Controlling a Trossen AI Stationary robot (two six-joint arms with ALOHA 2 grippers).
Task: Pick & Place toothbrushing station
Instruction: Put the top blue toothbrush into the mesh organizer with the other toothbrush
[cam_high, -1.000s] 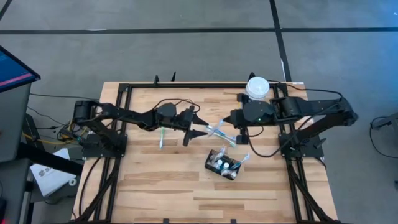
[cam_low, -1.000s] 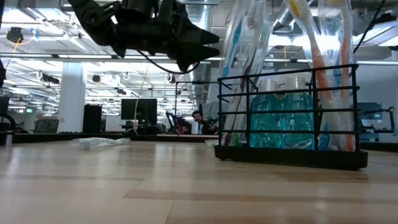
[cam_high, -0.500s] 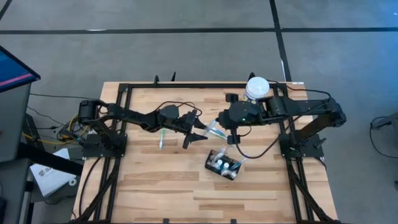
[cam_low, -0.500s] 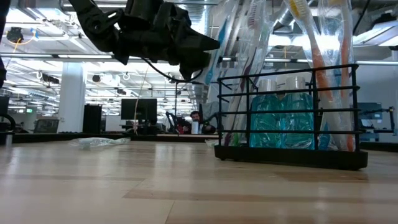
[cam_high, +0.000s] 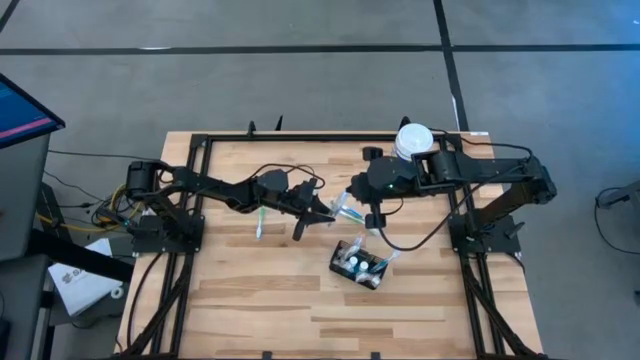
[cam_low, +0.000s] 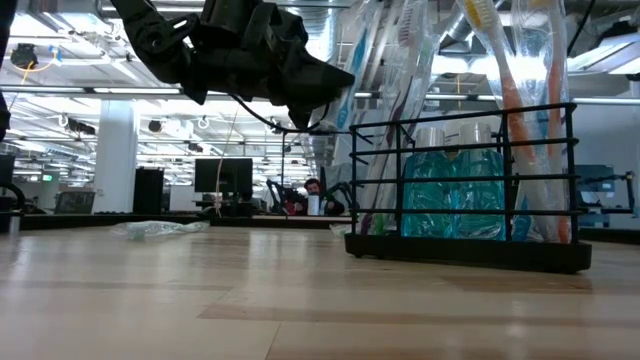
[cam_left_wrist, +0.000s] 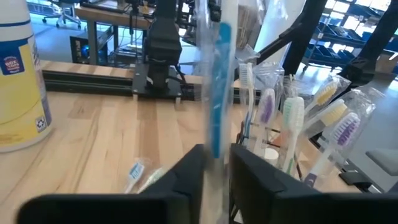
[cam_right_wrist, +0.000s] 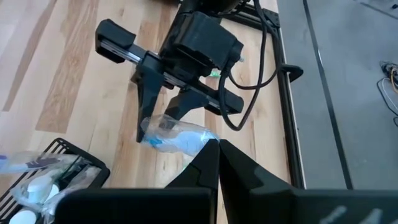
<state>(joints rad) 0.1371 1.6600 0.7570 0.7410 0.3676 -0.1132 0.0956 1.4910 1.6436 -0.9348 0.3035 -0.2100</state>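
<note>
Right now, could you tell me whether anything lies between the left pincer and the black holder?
Nothing on the table does, but the left pincer is closing on a wrapped toothbrush that the right pincer holds, above and beside the holder.

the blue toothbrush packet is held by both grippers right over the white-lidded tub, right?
Not over the tub. The high view shows the blue toothbrush packet held between the left gripper and right gripper mid-table, just beyond the black toothbrushing station. The white-lidded tub stands apart at the table's far edge.

Matt black wire toothbrushing station (cam_high: 358, 264), wooden table (cam_high: 250, 300)
</note>
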